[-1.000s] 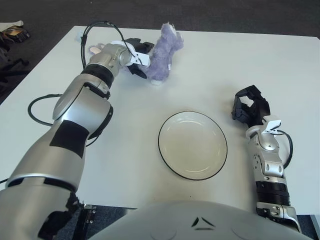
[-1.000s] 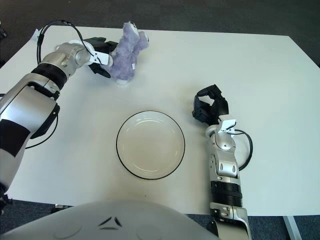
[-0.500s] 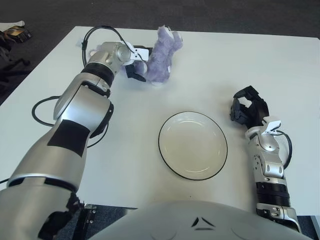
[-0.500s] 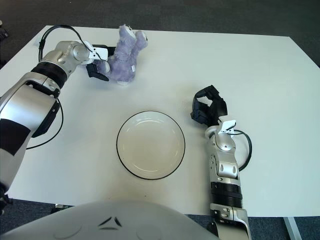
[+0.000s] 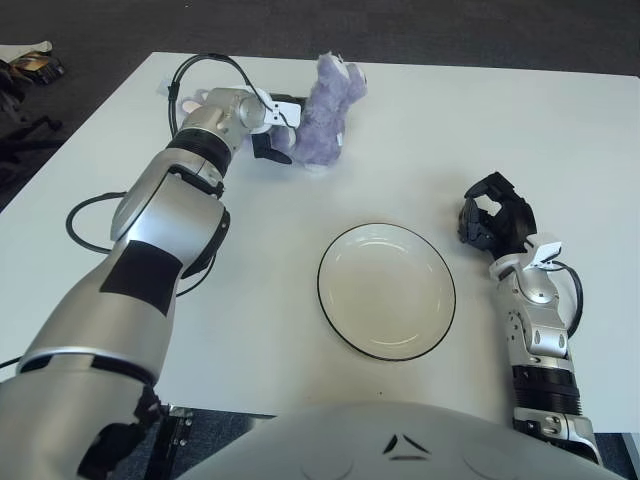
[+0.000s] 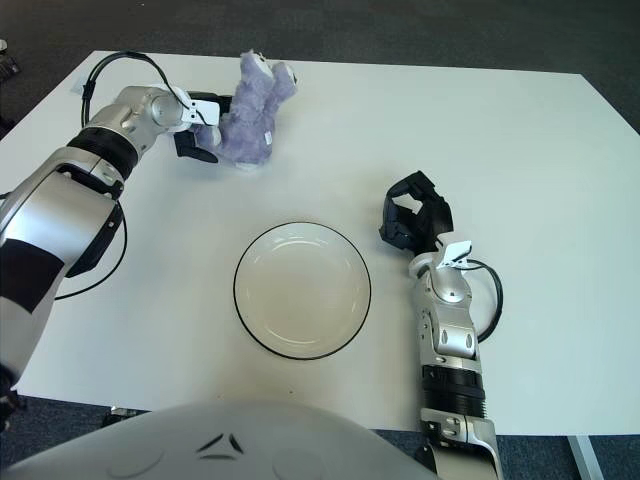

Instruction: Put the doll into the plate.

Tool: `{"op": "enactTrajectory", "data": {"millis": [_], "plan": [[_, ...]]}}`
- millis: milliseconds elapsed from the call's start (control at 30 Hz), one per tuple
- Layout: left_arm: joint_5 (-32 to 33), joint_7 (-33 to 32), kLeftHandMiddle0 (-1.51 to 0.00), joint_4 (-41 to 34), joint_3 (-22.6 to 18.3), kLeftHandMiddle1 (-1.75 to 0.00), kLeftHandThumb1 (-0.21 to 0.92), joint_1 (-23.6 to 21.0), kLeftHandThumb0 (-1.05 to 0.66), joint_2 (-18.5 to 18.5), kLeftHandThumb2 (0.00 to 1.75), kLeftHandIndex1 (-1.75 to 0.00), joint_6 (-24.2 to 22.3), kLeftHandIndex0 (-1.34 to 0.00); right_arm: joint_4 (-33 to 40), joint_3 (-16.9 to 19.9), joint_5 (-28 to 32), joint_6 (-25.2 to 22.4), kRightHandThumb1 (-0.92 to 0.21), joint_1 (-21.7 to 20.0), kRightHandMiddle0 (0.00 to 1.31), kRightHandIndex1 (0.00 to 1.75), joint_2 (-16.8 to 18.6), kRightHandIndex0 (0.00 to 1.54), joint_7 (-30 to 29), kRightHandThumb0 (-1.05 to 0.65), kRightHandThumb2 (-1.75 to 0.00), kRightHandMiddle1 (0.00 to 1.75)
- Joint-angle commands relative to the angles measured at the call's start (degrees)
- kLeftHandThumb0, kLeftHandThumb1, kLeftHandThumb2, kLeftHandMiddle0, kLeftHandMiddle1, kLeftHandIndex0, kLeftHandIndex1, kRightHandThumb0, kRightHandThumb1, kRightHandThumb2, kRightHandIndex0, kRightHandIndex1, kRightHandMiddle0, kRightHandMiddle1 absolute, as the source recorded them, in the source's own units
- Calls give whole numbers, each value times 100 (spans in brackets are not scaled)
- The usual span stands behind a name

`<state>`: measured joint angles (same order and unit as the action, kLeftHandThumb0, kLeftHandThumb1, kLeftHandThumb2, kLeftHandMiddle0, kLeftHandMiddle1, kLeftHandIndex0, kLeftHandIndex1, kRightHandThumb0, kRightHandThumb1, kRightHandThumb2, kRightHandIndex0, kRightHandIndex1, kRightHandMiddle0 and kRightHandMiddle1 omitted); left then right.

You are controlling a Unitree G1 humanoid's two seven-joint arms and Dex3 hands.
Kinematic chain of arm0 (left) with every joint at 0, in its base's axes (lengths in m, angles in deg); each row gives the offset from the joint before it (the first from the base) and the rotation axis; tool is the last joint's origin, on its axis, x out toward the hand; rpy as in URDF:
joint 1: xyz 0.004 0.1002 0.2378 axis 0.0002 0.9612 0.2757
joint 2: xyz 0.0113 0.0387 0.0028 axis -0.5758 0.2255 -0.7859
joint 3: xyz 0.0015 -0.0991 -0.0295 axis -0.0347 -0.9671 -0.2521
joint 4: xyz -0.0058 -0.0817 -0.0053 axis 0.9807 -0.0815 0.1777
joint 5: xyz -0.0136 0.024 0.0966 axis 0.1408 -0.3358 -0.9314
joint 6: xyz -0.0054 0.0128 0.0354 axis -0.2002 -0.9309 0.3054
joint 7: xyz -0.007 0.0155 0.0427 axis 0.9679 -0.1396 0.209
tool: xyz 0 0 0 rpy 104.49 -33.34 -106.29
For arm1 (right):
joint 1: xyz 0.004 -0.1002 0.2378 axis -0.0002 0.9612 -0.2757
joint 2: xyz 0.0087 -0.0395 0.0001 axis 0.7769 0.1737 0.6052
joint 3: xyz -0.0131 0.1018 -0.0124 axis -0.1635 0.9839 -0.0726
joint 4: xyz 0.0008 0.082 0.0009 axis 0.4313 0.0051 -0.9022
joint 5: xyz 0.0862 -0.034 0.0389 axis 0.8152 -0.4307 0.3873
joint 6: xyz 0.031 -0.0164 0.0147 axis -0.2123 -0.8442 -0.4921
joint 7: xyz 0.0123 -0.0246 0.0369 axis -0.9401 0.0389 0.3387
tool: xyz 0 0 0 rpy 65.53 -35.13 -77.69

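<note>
My left hand [image 5: 272, 128] is out at the far side of the white table [image 5: 420, 140], pressed against the purple plush doll [image 5: 325, 113]. The doll lies immediately to the right of that hand, touching it; the dark fingers [image 6: 197, 150] reach in at the toy's lower flank, but the plush hides the contact, so I cannot tell whether they have actually closed on it or only rest against it. The doll lies on the table with its feet away from me, long axis running from near to far with a slight tilt to the right, so the hand meets it side-on, across that axis. The white plate with a dark rim [image 5: 331, 320] lies nearer to me than the left hand and to its right, well apart from the doll, with nothing in it. My judgement: the carry has to travel back toward my body and rightward, and it falls to the left hand, since that one is already at the toy. My right hand [image 5: 497, 222] is parked just beside the plate's right edge, fingers curled in and holding nothing; it is near the plate but well apart from the doll. A small white tag shows low on the doll; any print on it is too small to read. No other brand, label or writing can be made out.
</note>
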<state>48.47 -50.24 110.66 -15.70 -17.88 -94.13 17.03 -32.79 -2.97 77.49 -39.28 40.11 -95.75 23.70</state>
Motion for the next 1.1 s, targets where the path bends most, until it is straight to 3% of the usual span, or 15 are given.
{"op": "enactTrajectory", "data": {"millis": [0,67,200,667,733,867,1067], "plan": [[-43,66,-9,144,33,-33,2,372,-21,117,120,-66,-13,0,-103,-33,79,-178,-46,359,51,175,147,129,29,-44,-115,175],[-27,21,-4,134,24,-48,2,407,-19,122,121,-67,-8,0,-74,-36,83,-207,-46,366,51,175,148,129,30,-44,-115,175],[41,-64,-1,110,-36,-60,0,471,-10,139,125,-71,4,0,-19,-47,91,-265,-46,382,51,175,143,129,47,-44,-115,175],[-184,-532,0,116,173,-56,-1,586,-13,272,124,-57,-462,0,132,-41,93,-399,-46,432,50,175,187,128,31,-44,-114,175],[-229,-620,0,127,227,-53,0,613,-9,307,125,-52,-582,0,144,-53,73,-390,-46,445,50,175,186,128,35,-44,-114,175],[-255,-797,0,146,248,-49,-2,680,15,365,135,-40,-787,0,114,-69,63,-329,-46,466,50,175,160,128,89,-44,-114,175],[-206,-975,0,138,211,-56,-1,756,34,404,144,-32,-876,0,99,-67,106,-344,-48,467,49,175,123,128,190,-43,-112,175]]}}
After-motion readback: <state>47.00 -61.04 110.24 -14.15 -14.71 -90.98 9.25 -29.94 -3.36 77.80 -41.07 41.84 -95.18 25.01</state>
